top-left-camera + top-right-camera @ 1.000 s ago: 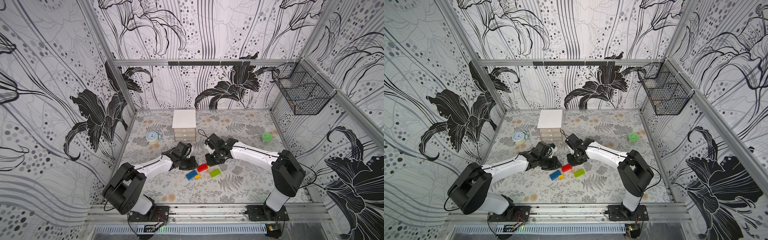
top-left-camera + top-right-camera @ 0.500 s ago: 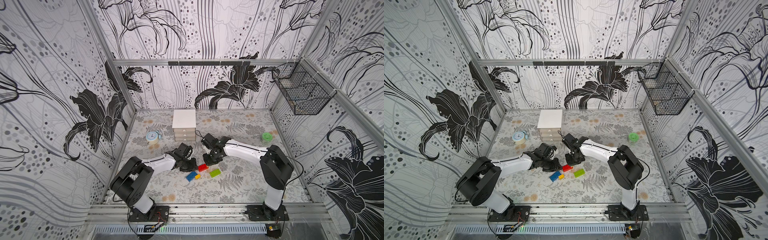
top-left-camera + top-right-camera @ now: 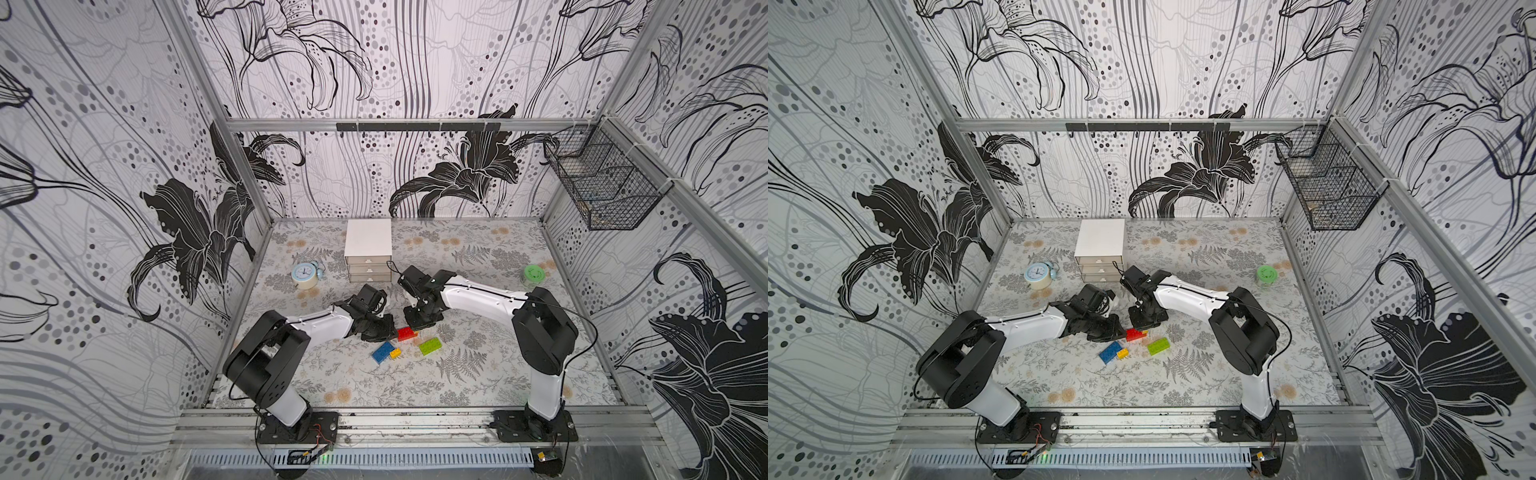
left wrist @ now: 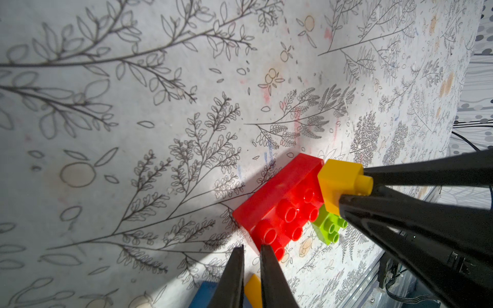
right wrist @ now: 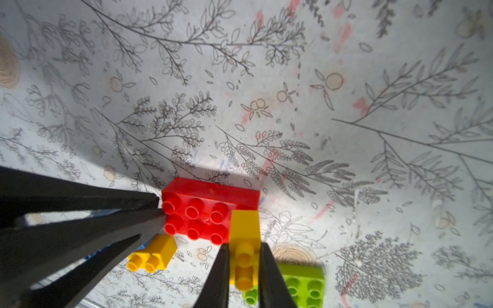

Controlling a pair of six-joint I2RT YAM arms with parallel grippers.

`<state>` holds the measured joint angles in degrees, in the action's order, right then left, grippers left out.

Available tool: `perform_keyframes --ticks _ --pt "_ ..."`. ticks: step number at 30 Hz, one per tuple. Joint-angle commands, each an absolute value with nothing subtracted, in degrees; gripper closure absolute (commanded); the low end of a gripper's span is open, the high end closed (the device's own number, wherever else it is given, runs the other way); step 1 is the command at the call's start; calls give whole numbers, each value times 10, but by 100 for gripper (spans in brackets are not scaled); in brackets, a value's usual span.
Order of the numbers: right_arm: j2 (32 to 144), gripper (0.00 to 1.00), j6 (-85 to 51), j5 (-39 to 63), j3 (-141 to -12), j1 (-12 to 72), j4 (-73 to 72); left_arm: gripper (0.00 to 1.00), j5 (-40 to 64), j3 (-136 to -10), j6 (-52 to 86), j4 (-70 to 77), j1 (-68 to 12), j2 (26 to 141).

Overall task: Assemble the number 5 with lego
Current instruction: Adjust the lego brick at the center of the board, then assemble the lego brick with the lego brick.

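We have swung the left arm (image 3: 320, 326) and the right arm (image 3: 482, 296) inward at the elbows. Our left gripper (image 3: 392, 330) has edged up to one end of the red studded plastic brick (image 3: 406, 333). Our right gripper (image 5: 244, 248), pinching a small yellow plastic brick (image 5: 244, 230), has shifted toward the other.

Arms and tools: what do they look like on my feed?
Both match. The left arm and right arm have glossy white shell links between bulky black joint housings, with thin black cables running along them. The left tool and right tool each have two slim, matte black fingers tapering to points. I see no readable markings.
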<state>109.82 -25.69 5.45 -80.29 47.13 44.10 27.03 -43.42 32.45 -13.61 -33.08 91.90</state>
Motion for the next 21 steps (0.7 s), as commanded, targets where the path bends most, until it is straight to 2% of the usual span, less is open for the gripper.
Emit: perform_keyframes --ticks 1,15,21 --pt "1121 84 -262 31 -810 478 478 83 275 -451 313 -122 -333 927" --pt "1138 84 -298 53 -810 487 473 84 279 -452 311 -119 -334 931" --pt "1161 85 -295 -4 -835 499 514 85 280 -448 314 -114 -334 930"
